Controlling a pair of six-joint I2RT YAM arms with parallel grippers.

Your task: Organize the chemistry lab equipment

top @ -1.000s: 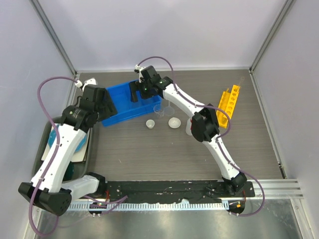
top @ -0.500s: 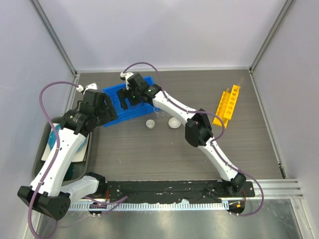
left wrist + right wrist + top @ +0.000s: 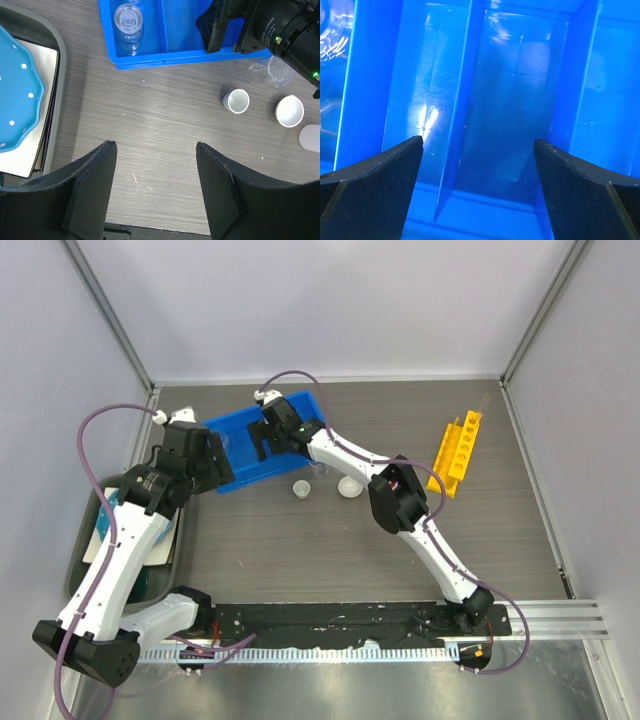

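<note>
Your right gripper is spread wide and empty, hovering right over the blue bin. Your left gripper is parted too, nothing in it, above the table. Only some clear glassware shows in the bin. The beakers, small cup and white dish wait at the bin's 5 o'clock, yellow rack off at 3, so most sorting's left, I'd guess.

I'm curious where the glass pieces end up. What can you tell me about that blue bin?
The blue bin looks like glossy moulded plastic, rectangular and open-topped, with inner walls splitting it into compartments. It sits flat on the table near the back left, turned slightly askew. One compartment holds clear glassware; those under the right gripper look bare. That gripper hovers open over the bin, touching nothing that I can see.
</note>
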